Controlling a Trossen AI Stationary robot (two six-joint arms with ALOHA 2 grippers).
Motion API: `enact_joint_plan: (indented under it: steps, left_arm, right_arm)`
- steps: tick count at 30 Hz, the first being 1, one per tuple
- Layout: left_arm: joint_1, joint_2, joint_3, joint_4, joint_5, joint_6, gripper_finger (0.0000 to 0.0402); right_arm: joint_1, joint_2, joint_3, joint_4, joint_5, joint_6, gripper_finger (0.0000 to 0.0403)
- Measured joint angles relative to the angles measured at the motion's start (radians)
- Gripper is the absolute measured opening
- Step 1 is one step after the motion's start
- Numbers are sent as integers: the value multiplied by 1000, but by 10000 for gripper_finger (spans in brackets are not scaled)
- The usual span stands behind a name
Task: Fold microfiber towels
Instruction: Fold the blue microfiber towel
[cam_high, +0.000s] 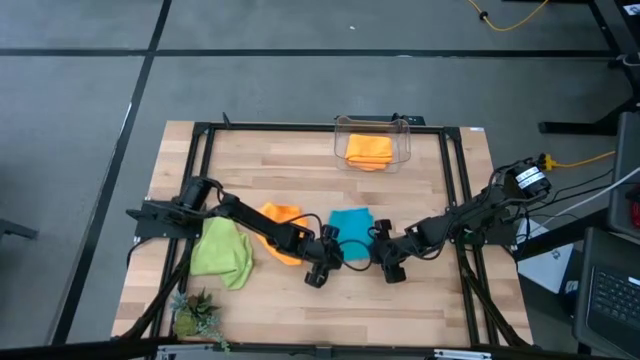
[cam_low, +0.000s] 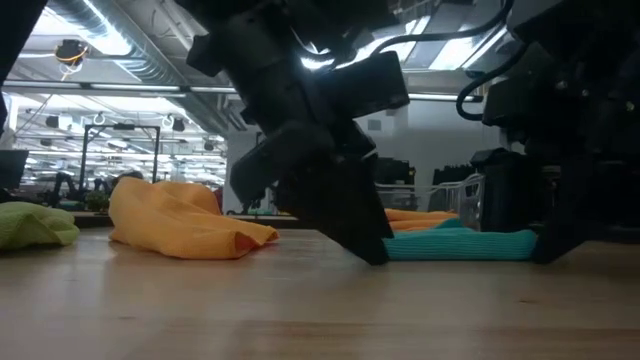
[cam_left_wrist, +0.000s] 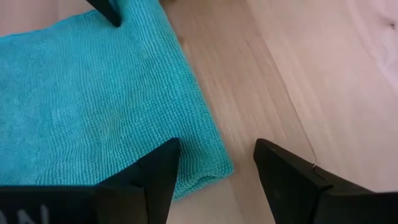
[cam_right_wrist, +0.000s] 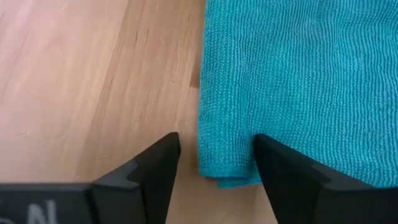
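Observation:
A turquoise towel (cam_high: 350, 225) lies flat on the wooden table. My left gripper (cam_left_wrist: 216, 144) is open, slanting down at the towel's near left corner (cam_left_wrist: 214, 168), which lies between its fingers. My right gripper (cam_right_wrist: 216, 138) is open in the same way at the near right corner (cam_right_wrist: 230, 174). In the low view both stand down at table level, the left gripper (cam_low: 372, 252) and the right gripper (cam_low: 545, 250), at either end of the towel (cam_low: 455, 243). A crumpled orange towel (cam_high: 280, 228) lies partly under my left arm. A lime green towel (cam_high: 222, 252) lies farther left. My left gripper straddles the turquoise towel's near left corner, one finger (cam_left_wrist: 158, 177) over the cloth and the other over bare wood; I cannot tell whether it touches. My right gripper straddles the near right corner, one finger (cam_right_wrist: 283, 174) over the cloth; whether it touches, I cannot tell.
A clear container (cam_high: 375, 140) at the table's far side holds a folded orange towel (cam_high: 368, 150). A small green plant (cam_high: 195, 315) stands at the near left corner. Black frame rails (cam_high: 455, 190) run along the table's sides.

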Motion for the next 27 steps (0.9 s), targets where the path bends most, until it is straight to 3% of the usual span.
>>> enact_joint_plan:
  steps: [7,22,27]
  left_arm:
    - [0,1,0,-13,-12,-19,192]
    - [3,3,-2,-16,-23,-74,17]
    - [4,2,-4,-12,-16,-84,5]
  right_arm:
    - [0,1,0,-1,-2,3,193]
    - [-2,2,-2,16,0,26,115]
    - [-3,2,-2,19,6,68,64]
